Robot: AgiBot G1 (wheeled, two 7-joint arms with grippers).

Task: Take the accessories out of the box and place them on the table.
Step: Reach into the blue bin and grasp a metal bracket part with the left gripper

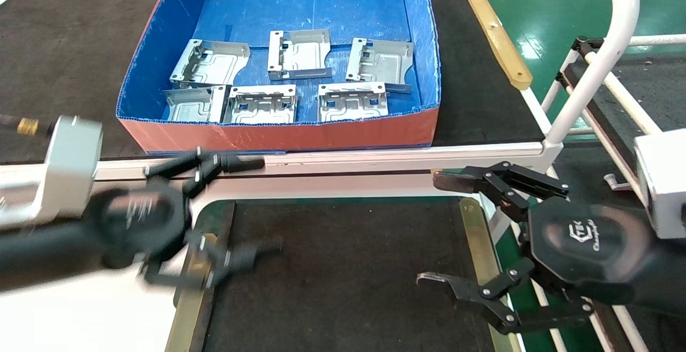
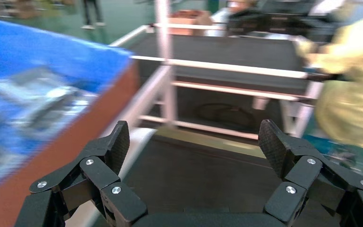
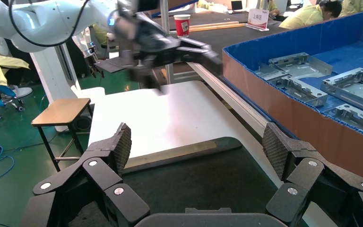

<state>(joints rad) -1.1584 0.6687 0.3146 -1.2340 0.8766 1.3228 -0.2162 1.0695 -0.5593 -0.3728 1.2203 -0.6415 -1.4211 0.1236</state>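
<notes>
The box [image 1: 278, 135], a shallow blue tray with an orange-red front wall, stands on the far black surface behind the white rail. Several silver accessories [image 1: 297, 54] lie flat inside it in two rows. Nearer to me is the table [image 1: 343, 277], a dark mat with nothing on it. My left gripper [image 1: 262, 204] hovers open over the mat's left edge, blurred, close to the box's front wall. My right gripper [image 1: 431, 230] hangs open and empty over the mat's right edge. The left wrist view shows my left gripper [image 2: 194, 137] open beside the box [image 2: 52, 156]. The right wrist view shows my right gripper [image 3: 197, 142] open, with the accessories [image 3: 302, 66] off to one side.
Brass strips [image 1: 477, 250] flank the mat inside a white frame [image 1: 300, 183]. A white rail [image 1: 375, 154] runs between mat and box. A white tube stand [image 1: 605, 57] rises at the right. A wooden stool [image 3: 61, 111] and a person in yellow [image 2: 350, 94] are nearby.
</notes>
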